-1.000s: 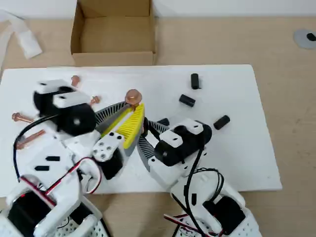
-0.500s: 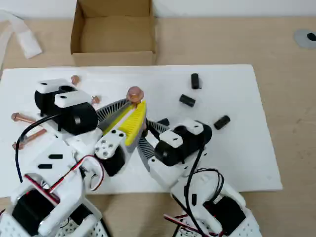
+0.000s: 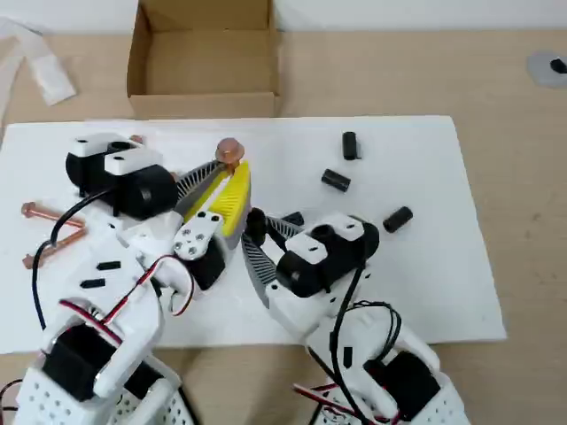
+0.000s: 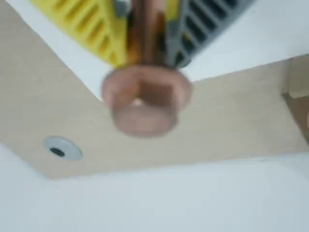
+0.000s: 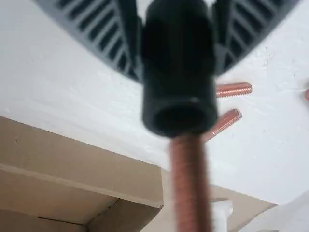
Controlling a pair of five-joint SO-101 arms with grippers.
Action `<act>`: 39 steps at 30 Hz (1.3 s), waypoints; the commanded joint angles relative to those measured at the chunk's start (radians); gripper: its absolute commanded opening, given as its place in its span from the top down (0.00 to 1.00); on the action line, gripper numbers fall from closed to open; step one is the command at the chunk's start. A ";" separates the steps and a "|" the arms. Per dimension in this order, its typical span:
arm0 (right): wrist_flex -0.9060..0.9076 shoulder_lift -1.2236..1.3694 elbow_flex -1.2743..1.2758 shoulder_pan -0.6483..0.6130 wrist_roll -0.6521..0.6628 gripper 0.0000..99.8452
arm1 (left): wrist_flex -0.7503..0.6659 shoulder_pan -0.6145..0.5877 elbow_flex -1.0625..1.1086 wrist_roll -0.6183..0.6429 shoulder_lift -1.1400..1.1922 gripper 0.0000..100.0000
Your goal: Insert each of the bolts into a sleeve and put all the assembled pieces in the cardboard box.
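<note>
Two grippers each hold a part. Left of centre, the left gripper (image 3: 232, 170) pinches a bolt (image 3: 229, 150), head past its tips; just below, the right gripper (image 5: 177, 58) clamps a black sleeve (image 5: 178, 101). We see loose sleeves (image 3: 335, 180) to their right, the cardboard box (image 3: 204, 104) upper left.

Cardboard box (image 3: 204, 105) behind the board (image 3: 425, 266), loose bolts (image 3: 44, 213) on its left end, sleeves (image 3: 336, 181) toward its right

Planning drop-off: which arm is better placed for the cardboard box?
Probably left: the left tool, gripping a copper bolt, sits nearer the brown cardboard box than the right tool holding a black sleeve.
</note>
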 commanded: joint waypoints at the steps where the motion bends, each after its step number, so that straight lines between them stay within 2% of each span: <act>1: -0.023 -0.007 -0.012 -0.015 -0.005 0.99 | -0.038 -0.009 -0.005 0.005 -0.008 0.99; 11: -0.025 -0.007 -0.012 -0.015 -0.005 0.99 | -0.031 0.003 -0.011 0.008 -0.008 0.99; 14: -0.025 -0.007 -0.008 -0.015 -0.005 0.99 | -0.029 0.003 -0.011 0.043 -0.008 0.99; 23: -0.026 -0.007 -0.005 -0.015 -0.005 0.99 | 0.066 0.051 -0.044 0.061 -0.008 0.99; 34: -0.026 -0.007 -0.005 -0.015 -0.005 0.99 | 0.063 0.054 -0.044 0.063 -0.008 0.99; 39: -0.026 -0.007 -0.005 -0.013 -0.005 0.99 | 0.084 0.120 -0.044 0.057 -0.007 0.99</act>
